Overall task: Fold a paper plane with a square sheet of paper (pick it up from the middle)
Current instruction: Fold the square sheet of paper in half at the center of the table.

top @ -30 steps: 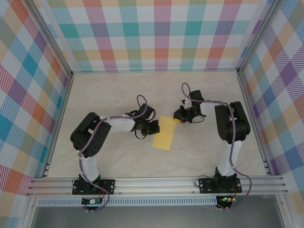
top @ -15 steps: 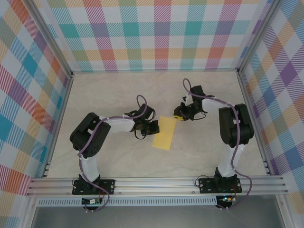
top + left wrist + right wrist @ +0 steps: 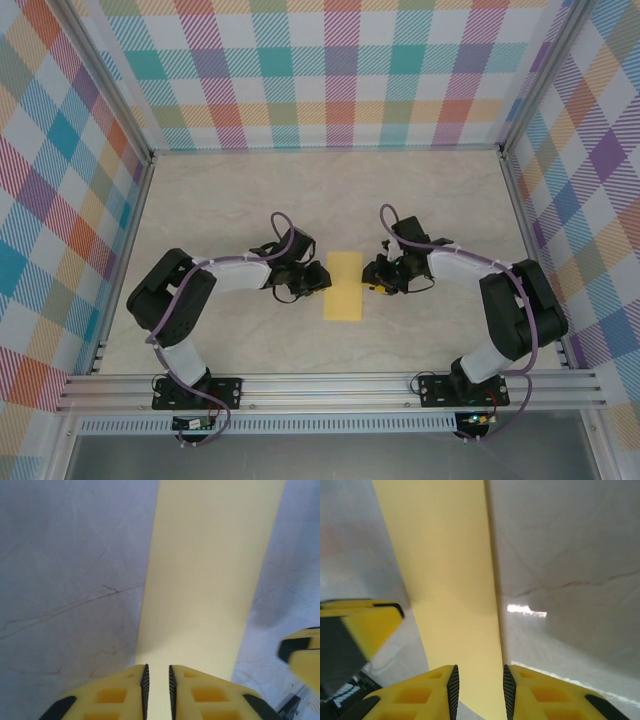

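Paper: the thin yellow sheet of paper [image 3: 344,286], folded into a long narrow rectangle, lies flat near the middle of the pale marbled table [image 3: 240,200], its long sides running away from the arm bases.
Paper close up: plain and smooth in both wrist views [image 3: 210,570] [image 3: 445,555], with no writing on it.
Left gripper: the black-and-yellow left gripper [image 3: 320,278] sits low at the paper's left long edge. From its own camera [image 3: 156,680] the jaws stand a thin slit apart, with yellow paper showing through the gap, so they are not clamped on anything.
Right gripper: the right gripper [image 3: 372,278] faces it at the paper's right edge. Its jaws [image 3: 480,685] are parted wider, with the paper's edge showing between them, and nothing is pinched.
Surroundings: bright checked walls [image 3: 330,70] enclose the table.
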Action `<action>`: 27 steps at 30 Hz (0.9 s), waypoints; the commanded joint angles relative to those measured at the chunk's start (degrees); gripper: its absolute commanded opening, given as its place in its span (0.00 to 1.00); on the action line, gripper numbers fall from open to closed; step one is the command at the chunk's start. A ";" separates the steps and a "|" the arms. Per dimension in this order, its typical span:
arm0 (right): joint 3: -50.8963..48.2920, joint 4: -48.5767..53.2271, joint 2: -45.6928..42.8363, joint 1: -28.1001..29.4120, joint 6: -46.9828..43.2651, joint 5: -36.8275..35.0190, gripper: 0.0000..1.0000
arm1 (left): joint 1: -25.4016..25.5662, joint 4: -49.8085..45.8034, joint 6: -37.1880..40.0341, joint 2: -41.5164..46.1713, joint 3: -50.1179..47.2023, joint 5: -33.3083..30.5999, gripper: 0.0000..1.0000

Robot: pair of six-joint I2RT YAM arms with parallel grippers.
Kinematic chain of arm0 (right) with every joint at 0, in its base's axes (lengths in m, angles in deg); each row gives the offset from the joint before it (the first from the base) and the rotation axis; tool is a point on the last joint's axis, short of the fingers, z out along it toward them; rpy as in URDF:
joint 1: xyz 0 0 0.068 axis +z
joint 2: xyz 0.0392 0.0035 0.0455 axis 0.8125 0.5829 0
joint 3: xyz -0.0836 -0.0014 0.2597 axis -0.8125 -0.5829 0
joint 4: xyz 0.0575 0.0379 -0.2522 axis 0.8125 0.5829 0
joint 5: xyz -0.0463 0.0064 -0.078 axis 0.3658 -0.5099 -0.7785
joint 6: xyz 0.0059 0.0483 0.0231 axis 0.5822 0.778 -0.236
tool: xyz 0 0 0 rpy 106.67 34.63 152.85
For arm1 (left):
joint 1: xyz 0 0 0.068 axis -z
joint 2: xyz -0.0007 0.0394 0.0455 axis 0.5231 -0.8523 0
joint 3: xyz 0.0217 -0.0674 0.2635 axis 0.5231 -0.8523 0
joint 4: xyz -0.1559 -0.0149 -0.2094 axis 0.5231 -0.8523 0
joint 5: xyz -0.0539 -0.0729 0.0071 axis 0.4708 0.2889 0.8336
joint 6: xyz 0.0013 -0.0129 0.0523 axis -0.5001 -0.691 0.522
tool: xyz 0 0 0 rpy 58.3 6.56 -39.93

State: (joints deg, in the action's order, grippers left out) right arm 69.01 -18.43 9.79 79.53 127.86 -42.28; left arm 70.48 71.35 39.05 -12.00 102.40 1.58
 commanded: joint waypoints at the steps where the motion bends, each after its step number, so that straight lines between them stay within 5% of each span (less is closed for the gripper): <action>1: 0.07 -2.16 -2.26 2.54 2.85 -1.94 0.30 | 0.70 -3.59 0.68 4.47 0.80 -3.28 0.26; 27: -0.38 -3.22 5.51 4.16 2.63 -1.29 0.28 | 0.08 -3.36 0.17 1.61 0.85 -1.62 0.36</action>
State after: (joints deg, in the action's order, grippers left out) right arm 68.48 -22.91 14.60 83.29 130.81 -43.03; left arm 70.45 69.79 38.74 -9.68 102.48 -0.32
